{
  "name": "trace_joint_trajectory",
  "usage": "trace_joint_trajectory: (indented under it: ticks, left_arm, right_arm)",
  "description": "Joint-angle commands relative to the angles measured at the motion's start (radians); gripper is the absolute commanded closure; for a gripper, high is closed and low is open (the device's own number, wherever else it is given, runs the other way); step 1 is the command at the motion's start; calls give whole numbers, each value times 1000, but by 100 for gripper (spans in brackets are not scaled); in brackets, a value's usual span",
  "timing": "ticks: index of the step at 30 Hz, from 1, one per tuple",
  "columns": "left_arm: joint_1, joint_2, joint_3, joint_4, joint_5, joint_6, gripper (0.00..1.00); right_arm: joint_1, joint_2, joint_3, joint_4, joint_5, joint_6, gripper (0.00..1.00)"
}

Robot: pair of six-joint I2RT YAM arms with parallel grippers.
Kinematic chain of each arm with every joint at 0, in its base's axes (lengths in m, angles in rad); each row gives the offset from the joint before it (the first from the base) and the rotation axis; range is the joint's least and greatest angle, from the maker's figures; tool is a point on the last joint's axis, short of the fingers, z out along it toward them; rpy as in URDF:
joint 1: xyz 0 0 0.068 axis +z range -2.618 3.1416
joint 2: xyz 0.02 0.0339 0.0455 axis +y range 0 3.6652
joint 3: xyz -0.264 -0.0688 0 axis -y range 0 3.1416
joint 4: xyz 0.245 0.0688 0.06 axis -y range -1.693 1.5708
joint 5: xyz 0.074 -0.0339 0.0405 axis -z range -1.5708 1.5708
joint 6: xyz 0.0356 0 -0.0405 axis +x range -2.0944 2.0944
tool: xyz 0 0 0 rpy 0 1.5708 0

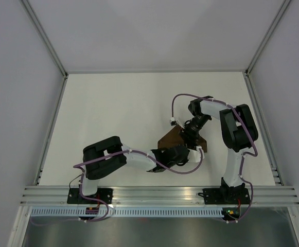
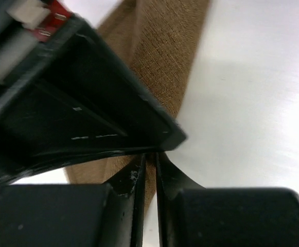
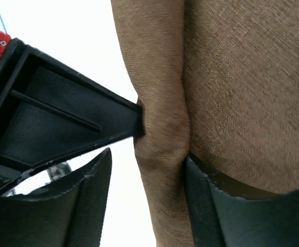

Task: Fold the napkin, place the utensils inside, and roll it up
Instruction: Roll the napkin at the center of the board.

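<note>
The napkin (image 1: 169, 139), a dark-brown cloth with a woven, matte face, lies on the white table (image 1: 113, 113) right of centre, between the two arms and nearer the front rail (image 1: 159, 193) than the back wall; from above most of it is hidden under the two wrists, with only a brown corner showing on either side; the left arm reaches across from its base toward the right, and the right arm bends back down onto the cloth from the far side, a purple cable (image 1: 177, 98) looping over it; the left gripper (image 2: 150, 165) has its fingers almost together, only a thin slit between them, and a narrow band of the cloth runs down into that slit, so it is pinching the napkin at a fold; in the right wrist view its dark tip presses into a raised ridge of the cloth and dents it; the right gripper (image 3: 146, 159) stands with its fingers wide apart, straddling that same ridge and clamping nothing, its right finger (image 3: 216, 206) lying over the flat part of the napkin and its left finger (image 3: 85, 206) over bare table just beside the cloth.
</note>
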Motion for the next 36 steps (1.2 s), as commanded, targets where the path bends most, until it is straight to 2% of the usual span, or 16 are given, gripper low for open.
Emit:
trace_joint_trajectory:
  ticks: [1,8,20,25,26,30,36]
  left_arm:
    - [20,53,-5,-180,215,-131,95]
    - [45,50,14,-226,276,-172,96]
    - [88,13,27,-246,277,-208,93]
    - [88,-24,18,-214,227,-194,82]
    - [88,-32,23,-212,220,-189,77]
    - [88,-42,30,-212,206,-178,66]
    - [85,-65,46,-211,191,-177,60]
  right_arm:
    - [4,-71,-27,182,74,15,36]
    - [-24,-154,-9,221,75,88,32]
    - [-59,-124,34,201,64,89,33]
    - [-79,-115,80,149,41,77,33]
    - [-79,-113,89,146,41,77,33]
    - [-79,-82,106,141,48,83,33]
    - [-80,-68,111,144,48,83,34]
